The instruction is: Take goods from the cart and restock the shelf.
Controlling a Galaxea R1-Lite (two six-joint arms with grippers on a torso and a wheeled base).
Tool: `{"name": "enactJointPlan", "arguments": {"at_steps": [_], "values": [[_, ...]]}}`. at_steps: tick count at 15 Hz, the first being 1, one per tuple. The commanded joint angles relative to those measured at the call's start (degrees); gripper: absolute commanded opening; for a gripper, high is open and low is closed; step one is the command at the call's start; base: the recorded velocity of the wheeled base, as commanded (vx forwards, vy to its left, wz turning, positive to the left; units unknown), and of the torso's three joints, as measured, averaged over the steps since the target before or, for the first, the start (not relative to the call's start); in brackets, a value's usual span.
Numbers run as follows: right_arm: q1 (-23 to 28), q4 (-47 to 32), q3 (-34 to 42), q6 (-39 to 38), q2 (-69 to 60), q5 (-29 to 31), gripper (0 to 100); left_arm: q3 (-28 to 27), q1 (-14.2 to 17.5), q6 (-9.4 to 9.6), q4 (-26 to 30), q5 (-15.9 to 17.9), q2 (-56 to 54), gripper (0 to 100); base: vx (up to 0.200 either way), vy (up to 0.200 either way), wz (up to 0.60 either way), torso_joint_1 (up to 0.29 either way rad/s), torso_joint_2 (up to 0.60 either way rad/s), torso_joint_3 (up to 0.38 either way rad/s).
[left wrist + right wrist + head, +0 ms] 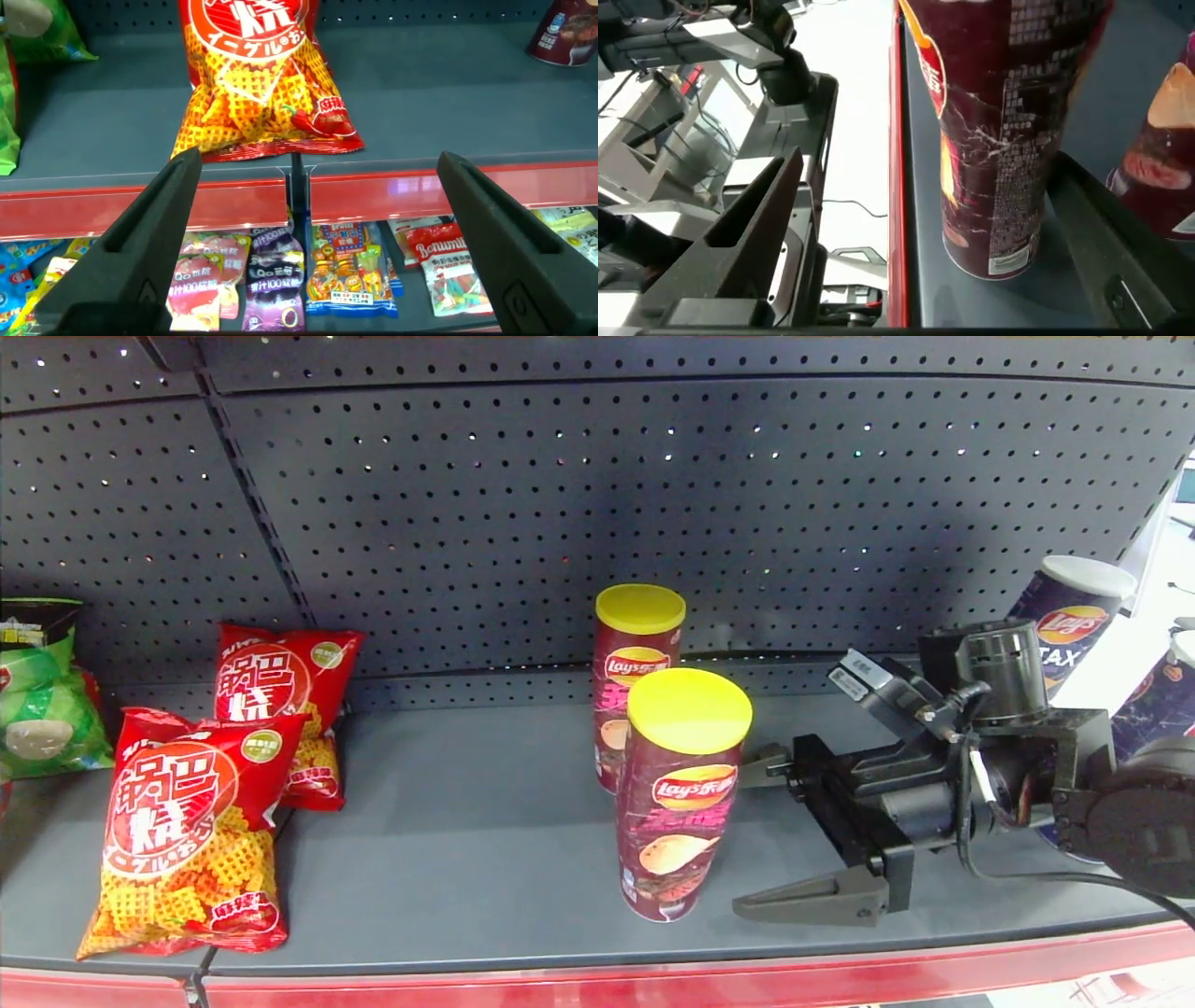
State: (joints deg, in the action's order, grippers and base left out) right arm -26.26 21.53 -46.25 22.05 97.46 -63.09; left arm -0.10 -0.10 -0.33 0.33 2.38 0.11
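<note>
Two dark red chip cans with yellow lids stand on the grey shelf (448, 840), the front can (681, 803) and a rear can (638, 653) right behind it. My right gripper (752, 835) lies low on the shelf just right of the front can. It is open, one fingertip behind the can and one before it. In the right wrist view the front can (1008, 140) stands between the spread fingers (738, 233), with the rear can (1158, 159) beyond. My left gripper (320, 159) hangs open and empty before the shelf's red front edge (420, 191), below a red snack bag (262, 84).
Two red snack bags (201, 840) (285, 709) and a green bag (42, 709) sit on the shelf's left part. Dark blue cans (1074, 616) stand at the far right. A perforated back wall (597, 504) closes the shelf. Candy packs (346, 271) fill the lower shelf.
</note>
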Motion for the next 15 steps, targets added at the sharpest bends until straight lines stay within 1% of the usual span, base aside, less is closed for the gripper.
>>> {"name": "enactJointPlan", "arguments": {"at_steps": [1, 6, 10, 11, 12, 13, 15], "values": [[0.0, 0.0, 0.3, 0.0, 0.0, 0.0, 100, 0.0, 0.0, -0.02, 0.0, 0.0, 0.0, 100, 0.000, 0.000, 0.00, 0.000, 0.00, 0.000], [0.4, 0.1, 0.3, 0.0, 0.9, 0.9, 100, 0.0, 0.0, -0.02, 0.0, 0.0, 0.0, 100, 0.000, 0.000, 0.00, 0.000, 0.00, 0.000], [3.6, 0.1, 0.4, 0.0, 0.4, 1.3, 100, 0.0, 0.0, -0.02, 0.0, 0.0, 0.0, 100, 0.000, 0.000, 0.00, 0.000, 0.00, 0.000], [3.6, 0.1, 0.4, 0.0, 0.4, 1.3, 100, 0.0, 0.0, -0.02, 0.0, 0.0, 0.0, 100, 0.000, 0.000, 0.00, 0.000, 0.00, 0.000], [5.6, 0.1, 0.8, 0.0, -1.5, 1.5, 100, 0.0, 0.0, -0.02, 0.0, 0.0, 0.0, 100, 0.000, 0.000, 0.00, 0.000, 0.00, 0.000], [6.3, 0.1, 0.9, -0.1, -2.3, 1.6, 100, 0.0, 0.0, -0.02, 0.0, 0.0, 0.0, 100, 0.000, 0.000, 0.00, 0.000, 0.00, 0.000], [9.1, 0.0, 2.2, -1.4, -7.9, 2.5, 100, 0.0, 0.0, -0.02, 0.0, 0.0, 0.0, 100, 0.000, 0.000, 0.00, 0.000, 0.00, 0.000]]}}
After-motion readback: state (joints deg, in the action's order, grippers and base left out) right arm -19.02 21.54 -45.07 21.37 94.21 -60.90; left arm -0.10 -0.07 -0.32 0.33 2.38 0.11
